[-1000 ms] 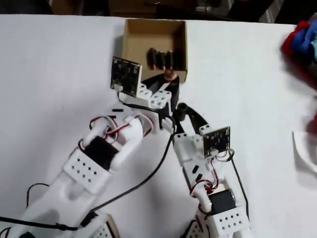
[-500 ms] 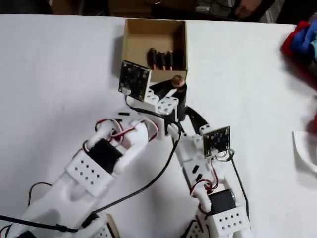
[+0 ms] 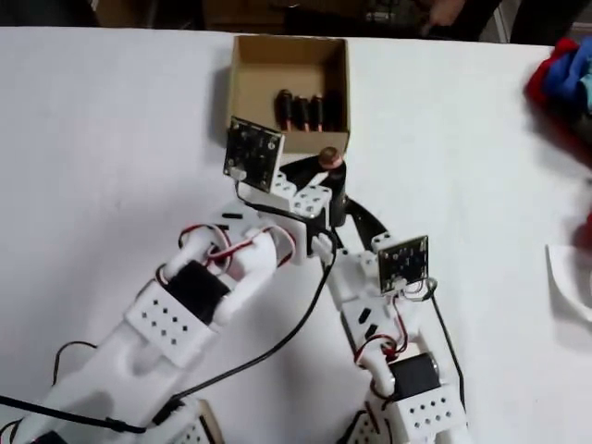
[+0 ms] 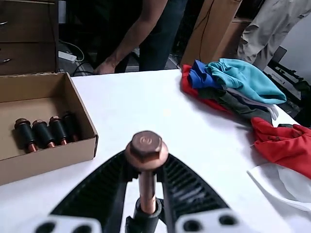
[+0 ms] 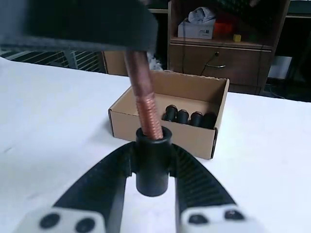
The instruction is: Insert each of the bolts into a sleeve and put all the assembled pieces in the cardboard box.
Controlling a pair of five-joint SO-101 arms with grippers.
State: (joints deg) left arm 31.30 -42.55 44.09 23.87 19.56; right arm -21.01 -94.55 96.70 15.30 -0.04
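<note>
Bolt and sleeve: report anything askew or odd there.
The bolt, held by the left gripper, is only tip-deep in the sleeve held by the right gripper. In the right wrist view it leans slightly off the sleeve's axis. Nothing else stands out.

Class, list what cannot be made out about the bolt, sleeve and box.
Left wrist view: the sleeve is cut off by the picture's edge.
Right wrist view: the bolt's tip is hidden inside the sleeve, depth unknown; a blurred dark shape hides its head.
High view: the sleeve cannot be told from the dark gripper fingers around it.
Right wrist view: the cardboard box's near wall hides part of its floor.
</note>
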